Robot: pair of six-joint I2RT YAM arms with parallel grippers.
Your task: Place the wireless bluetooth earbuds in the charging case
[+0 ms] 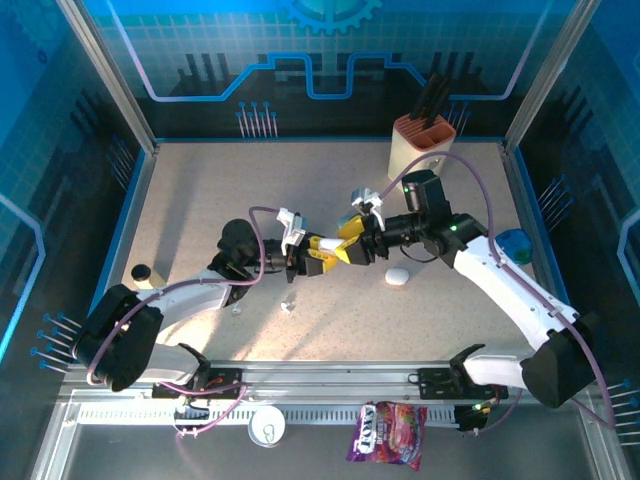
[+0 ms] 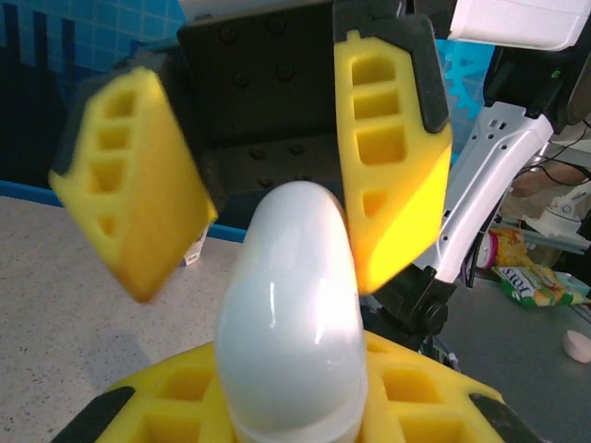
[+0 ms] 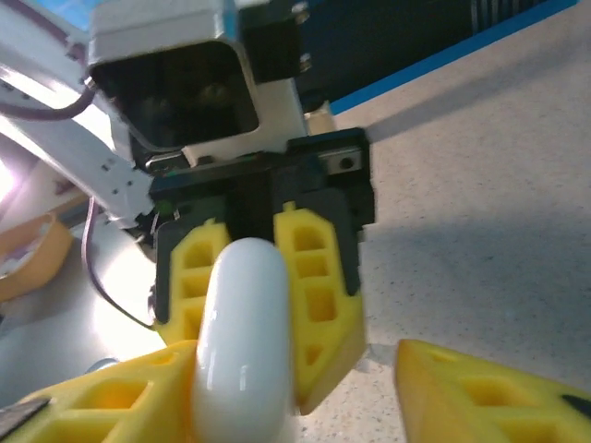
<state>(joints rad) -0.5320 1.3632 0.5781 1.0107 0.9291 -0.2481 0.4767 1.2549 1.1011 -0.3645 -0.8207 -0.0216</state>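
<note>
Left gripper [image 1: 328,256]: pressed together on the charging case [image 2: 291,314]. You have the white oval case pinched between the yellow fingers [image 3: 319,295], its rounded end sticking out past the tips, clear of the worktop [image 1: 200,200] near the middle.

Right gripper [image 1: 352,238]: spread, facing the left one tip to tip. In the left wrist view one of its fingers [image 2: 392,157] sits right against the side of the case; whether it touches, you cannot tell. The other finger [image 2: 129,185] stands well apart from the case and is blurred. The right gripper is not pinching the case.

Earbud [image 1: 287,306]: a tiny white speck on the worktop, just on the near side of the two grippers. It is too small to make out its shape.

White oval piece [image 1: 398,276]: lies flat on the worktop beside the right arm.

Beige holder [image 1: 420,145] with dark handles: upright at the far edge.
</note>
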